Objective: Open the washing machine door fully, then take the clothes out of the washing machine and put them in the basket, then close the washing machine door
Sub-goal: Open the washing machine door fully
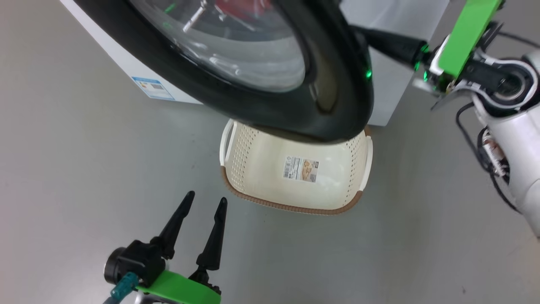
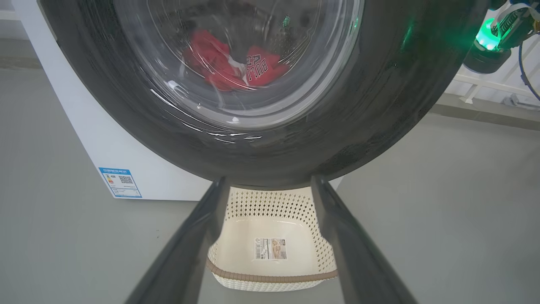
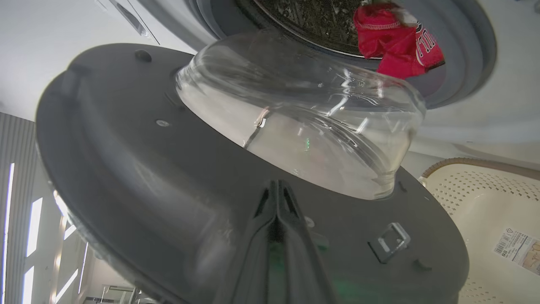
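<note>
The left tool point(image 1: 206, 196) is held wide open and empty above the floor point(image 1: 84, 177), near the basket point(image 1: 236, 160), which is set on the floor beneath the partly opened washing machine door point(image 1: 291, 109). The right tool point(image 3: 276, 188) is closed on nothing, its tips placed at the door's inner face. In the left wrist view the clothes point(image 2: 228, 63) are seen through the glass. In the right wrist view they are seen directly at the mouth of the drum point(image 3: 320, 17), and the door's latch point(image 3: 390, 240) is also shown.
</note>
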Available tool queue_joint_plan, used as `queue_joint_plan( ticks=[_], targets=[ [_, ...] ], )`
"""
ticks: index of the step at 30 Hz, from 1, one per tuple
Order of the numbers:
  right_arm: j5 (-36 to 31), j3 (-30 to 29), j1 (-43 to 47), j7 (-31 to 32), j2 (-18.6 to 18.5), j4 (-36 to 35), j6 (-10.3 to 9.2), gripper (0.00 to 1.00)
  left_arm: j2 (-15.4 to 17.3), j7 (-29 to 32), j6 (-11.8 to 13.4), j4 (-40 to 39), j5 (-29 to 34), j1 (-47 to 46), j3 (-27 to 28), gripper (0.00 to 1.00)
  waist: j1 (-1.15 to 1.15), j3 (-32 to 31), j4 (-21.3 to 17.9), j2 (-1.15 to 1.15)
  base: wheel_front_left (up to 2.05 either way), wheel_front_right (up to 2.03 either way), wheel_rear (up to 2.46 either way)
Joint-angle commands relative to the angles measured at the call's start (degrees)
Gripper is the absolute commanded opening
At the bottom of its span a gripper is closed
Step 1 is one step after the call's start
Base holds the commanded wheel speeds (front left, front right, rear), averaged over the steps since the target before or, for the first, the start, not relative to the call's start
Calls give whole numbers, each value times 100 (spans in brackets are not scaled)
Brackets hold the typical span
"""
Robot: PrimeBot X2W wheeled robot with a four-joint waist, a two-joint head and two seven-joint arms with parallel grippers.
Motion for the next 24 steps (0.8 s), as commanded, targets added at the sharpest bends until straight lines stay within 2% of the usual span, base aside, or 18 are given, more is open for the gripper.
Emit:
queue_joint_plan(
  ticks=[1, 17, 24],
  targets=[
    [-63, 56, 135, 59, 134, -220, 3, 0, 86, -70, -32, -105, 47, 122, 186, 100, 0, -130, 41, 0, 0, 0, 0],
    [-98, 224, 767, 528, 348, -578, 3, 0, 86, -70, -32, -121, 103, 360, 218, 100, 0, -480, 76, 0, 0, 0, 0],
    [-267, 148, 873, 404, 362, -627, 3, 0, 86, -70, -32, -145, 106, 405, 259, 100, 0, -528, 72, 0, 0, 0, 0]
  ],
)
